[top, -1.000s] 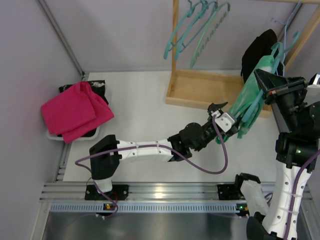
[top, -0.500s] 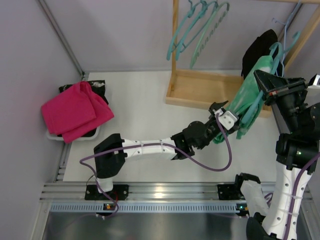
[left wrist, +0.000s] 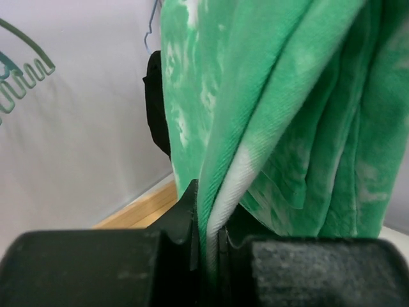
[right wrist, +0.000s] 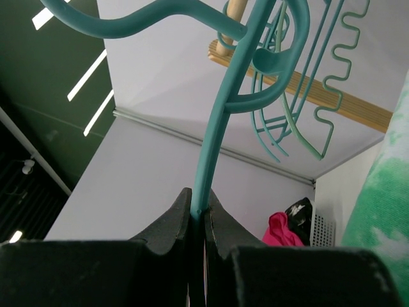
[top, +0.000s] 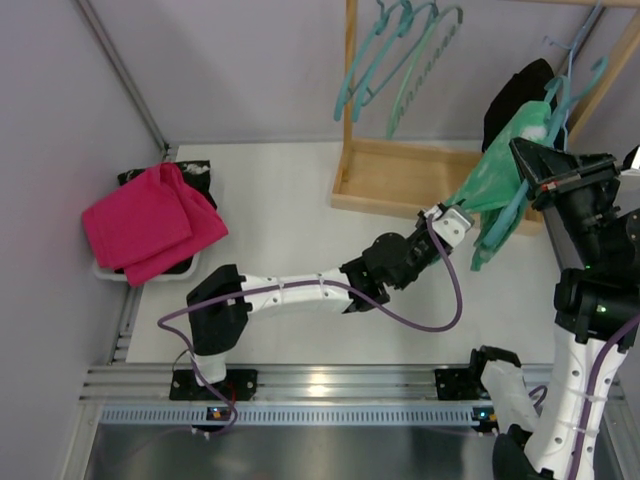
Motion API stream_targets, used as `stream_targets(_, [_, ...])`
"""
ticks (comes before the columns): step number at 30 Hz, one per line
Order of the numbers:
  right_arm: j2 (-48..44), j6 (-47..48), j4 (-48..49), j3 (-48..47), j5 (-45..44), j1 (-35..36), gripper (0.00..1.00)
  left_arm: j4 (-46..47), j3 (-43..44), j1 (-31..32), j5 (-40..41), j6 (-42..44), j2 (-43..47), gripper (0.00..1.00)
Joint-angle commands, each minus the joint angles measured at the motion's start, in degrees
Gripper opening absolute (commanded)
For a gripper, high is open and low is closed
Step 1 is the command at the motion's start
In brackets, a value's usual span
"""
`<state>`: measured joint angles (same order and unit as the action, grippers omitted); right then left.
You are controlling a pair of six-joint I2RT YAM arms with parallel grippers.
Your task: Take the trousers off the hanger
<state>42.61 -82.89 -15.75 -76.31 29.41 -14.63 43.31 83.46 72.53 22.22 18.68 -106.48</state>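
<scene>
Reaching from its base at the near edge toward the far right corner, the left gripper (top: 452, 222) is clamped shut on a fold of the trousers (top: 497, 183). The wrist view shows green cloth pinched tight between the black fingers (left wrist: 185, 211). Compared with a second ago, this gripper has moved slightly toward the far edge. Fabric that hung straight down now stretches in a band from the jaws to the hanger (right wrist: 220, 121), with one tail dangling below. Just beyond, by the right edge, the right gripper (right wrist: 197, 203) is closed on the hanger's stem under the hook, holding it in the air. The garment looks to be sliding off but remains draped over the bar, so the removal is under way rather than done.

The white worktop (top: 280, 200) carries a magenta cloth (top: 150, 220) heaped on a dark bin (top: 195, 168) at the left edge. At the far edge stands a wooden rack (top: 400, 182) with spare teal hangers (top: 400, 70). A black garment (top: 515, 95) hangs in the far right corner, and plain grey walls close in the room.
</scene>
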Motion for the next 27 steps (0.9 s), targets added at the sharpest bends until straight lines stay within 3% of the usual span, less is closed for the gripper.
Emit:
stream_targets(1, [-1.13,0.89,9.07,-2.09,1.09,1.10,0.00,2.75,2.76,-1.25,2.39,0.39,2.67,0.00])
stream_targets(10, [-3.32,9.23,8.10,13.81,4.69,1.10,0.00,-3.13,4.87,-1.69,3.89,1.19,12.16,0.00])
stream_targets(27, [-7.19,29.19,0.99,31.57,3.90,1.01,0.00,-17.81,25.68,-3.54,5.82,-2.59,16.65,0.00])
